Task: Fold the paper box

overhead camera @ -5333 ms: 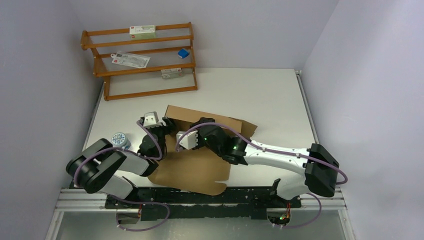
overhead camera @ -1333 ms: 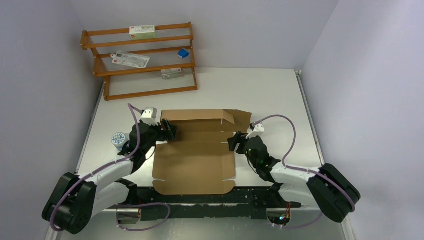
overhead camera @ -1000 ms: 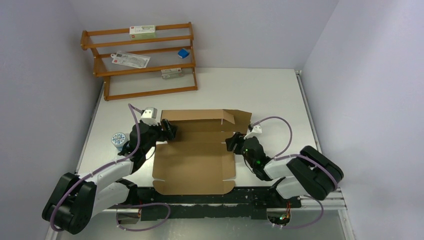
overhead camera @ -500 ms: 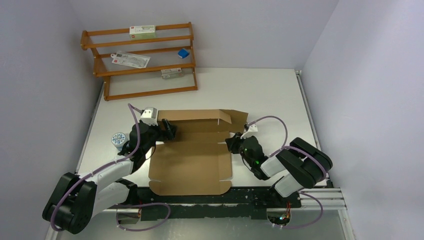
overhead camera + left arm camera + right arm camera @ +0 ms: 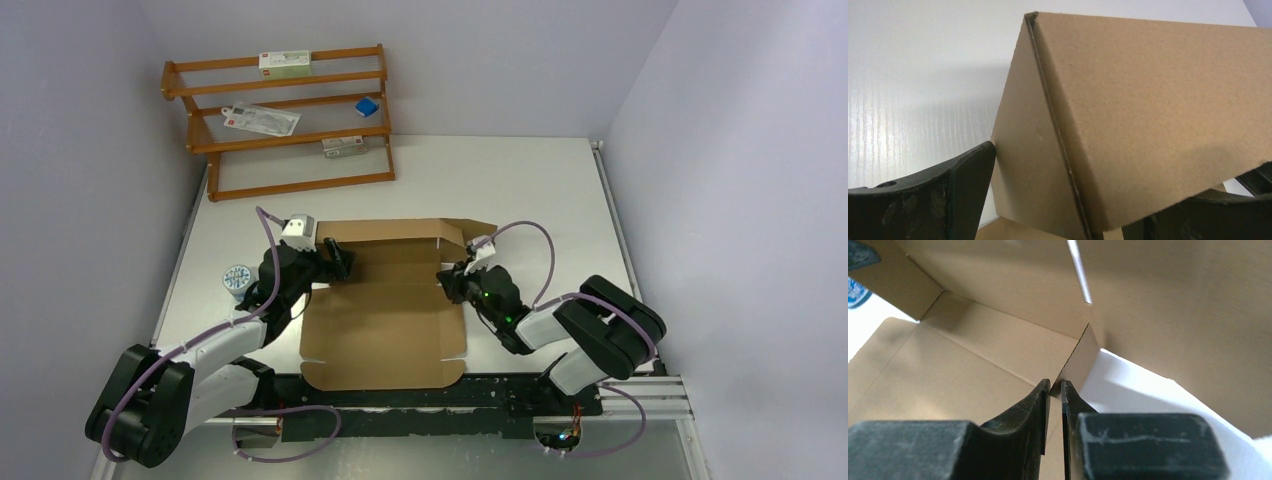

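The paper box (image 5: 385, 325) is a brown cardboard sheet lying flat in front of the arms, with its far wall (image 5: 395, 232) folded upright. My left gripper (image 5: 338, 262) holds the far left corner. In the left wrist view the folded corner (image 5: 1128, 110) sits wedged between my left gripper's (image 5: 1063, 192) fingers (image 5: 963, 190). My right gripper (image 5: 447, 278) is at the box's right side. In the right wrist view my right gripper (image 5: 1055, 387) is shut on the edge of a small side flap (image 5: 1080, 360).
A wooden rack (image 5: 280, 120) with small white cartons and a blue item stands at the far left. A round blue-white roll (image 5: 238, 277) lies left of my left arm, and shows in the right wrist view (image 5: 855, 290). The walls are close on both sides.
My right gripper has moved to the box's right side flap and closed on it, and the box has shifted slightly left. My left gripper has kept its hold on the far left corner.
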`<state>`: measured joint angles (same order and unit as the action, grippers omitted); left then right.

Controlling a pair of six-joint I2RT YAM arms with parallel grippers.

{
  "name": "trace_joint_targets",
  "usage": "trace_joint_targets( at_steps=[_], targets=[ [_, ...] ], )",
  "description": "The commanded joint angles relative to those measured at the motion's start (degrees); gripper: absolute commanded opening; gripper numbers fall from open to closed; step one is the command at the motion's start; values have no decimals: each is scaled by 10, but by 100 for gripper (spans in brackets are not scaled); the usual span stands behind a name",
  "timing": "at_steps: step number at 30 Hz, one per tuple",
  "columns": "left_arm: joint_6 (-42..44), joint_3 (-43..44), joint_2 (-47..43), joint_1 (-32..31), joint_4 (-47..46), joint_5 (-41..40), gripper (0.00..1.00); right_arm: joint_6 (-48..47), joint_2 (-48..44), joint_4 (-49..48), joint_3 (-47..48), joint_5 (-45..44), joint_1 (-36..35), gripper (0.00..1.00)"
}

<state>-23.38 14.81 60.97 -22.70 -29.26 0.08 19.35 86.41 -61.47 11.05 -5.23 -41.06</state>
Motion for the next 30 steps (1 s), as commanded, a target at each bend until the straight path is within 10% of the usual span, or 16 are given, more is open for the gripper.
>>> trace_joint_targets(
  at_steps=[1, 15, 30],
  targets=[
    [-1, 5, -1, 1, -18, 24, 87, -65, 24, -28, 27, 39, -24, 18],
    [-2, 7, -17, 1, 9, 1, 87, -129, -58, 99, 47, 7, -41, 36],
    [19, 24, -28, 1, 36, -31, 87, -110, -366, 712, 237, -3, -39, 62]
  ],
)
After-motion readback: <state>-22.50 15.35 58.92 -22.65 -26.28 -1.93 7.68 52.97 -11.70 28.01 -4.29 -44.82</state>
